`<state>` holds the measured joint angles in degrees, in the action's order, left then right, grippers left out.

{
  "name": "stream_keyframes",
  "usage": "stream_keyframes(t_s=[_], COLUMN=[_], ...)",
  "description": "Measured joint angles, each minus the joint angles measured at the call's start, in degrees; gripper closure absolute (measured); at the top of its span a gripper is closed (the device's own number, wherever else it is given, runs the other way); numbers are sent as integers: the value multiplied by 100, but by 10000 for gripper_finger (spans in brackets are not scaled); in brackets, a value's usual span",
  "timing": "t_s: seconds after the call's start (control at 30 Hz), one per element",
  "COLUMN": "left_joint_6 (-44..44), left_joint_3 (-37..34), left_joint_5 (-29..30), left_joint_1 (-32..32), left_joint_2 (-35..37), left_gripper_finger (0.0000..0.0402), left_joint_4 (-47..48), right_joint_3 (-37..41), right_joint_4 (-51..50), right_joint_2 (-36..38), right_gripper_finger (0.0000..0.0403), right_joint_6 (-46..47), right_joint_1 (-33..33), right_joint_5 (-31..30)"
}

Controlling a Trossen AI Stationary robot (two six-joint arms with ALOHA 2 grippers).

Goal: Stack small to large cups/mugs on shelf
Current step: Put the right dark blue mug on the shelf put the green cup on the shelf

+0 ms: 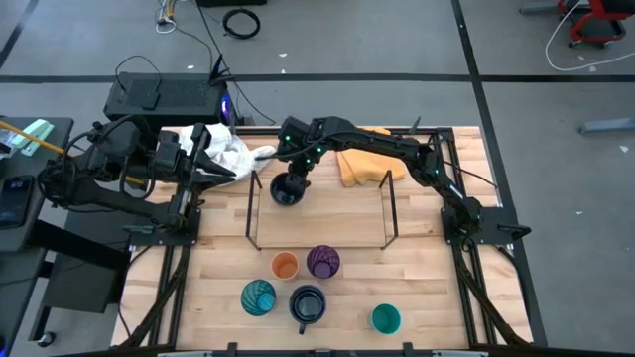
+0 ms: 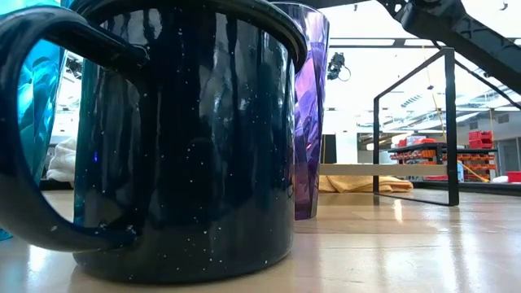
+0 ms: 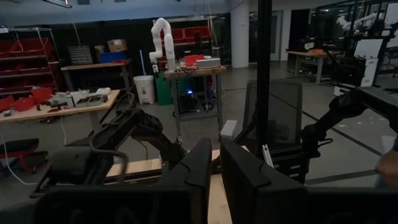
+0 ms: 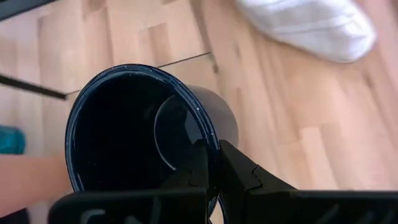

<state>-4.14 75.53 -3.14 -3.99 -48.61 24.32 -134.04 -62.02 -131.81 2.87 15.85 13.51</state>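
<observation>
Right end effector [image 4: 213, 163] is clamped on the rim of a dark navy speckled handled mug [image 1: 288, 190], over the ten o'clock corner of the low light-wood shelf with black wire rails [image 1: 327, 223]. Placement step, I'd judge: next comes lowering and release. Left end effector [image 3: 214, 165] waits at nine o'clock, fingers nearly together.

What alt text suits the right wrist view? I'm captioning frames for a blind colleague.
The right hand pinches the rim of a dark navy mug, seen from above over the light-wood shelf. A white cloth lies beyond.
</observation>
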Motion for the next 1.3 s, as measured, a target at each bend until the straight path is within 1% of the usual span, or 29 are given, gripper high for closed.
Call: stream_keyframes(t_s=[0.23,0.5,0.63,0.8,1.0,1.07,1.3], left_joint_6=[-40,-108,-108,-108,-110,-110,-112], left_joint_3=[0,0,0,0,0,0,0], left_joint_5=[0,0,0,0,0,0,1], left_joint_1=[0,1,2,0,0,0,0], left_joint_2=[2,2,2,2,2,2,2], left_gripper_finger=[358,354,354,353,358,356,352], left_joint_4=[-4,-9,-9,-9,-9,-9,-9], right_joint_3=[19,427,579,601,605,605,605], right_joint_4=[3,112,327,560,551,551,609], right_joint_2=[0,0,2,2,2,2,2], right_gripper_finger=[386,386,386,386,386,386,365], right_joint_6=[55,60,143,231,248,225,210], right_joint_1=[51,-40,-29,-41,-100,-131,-180], right_joint_5=[66,140,183,246,279,416,454])
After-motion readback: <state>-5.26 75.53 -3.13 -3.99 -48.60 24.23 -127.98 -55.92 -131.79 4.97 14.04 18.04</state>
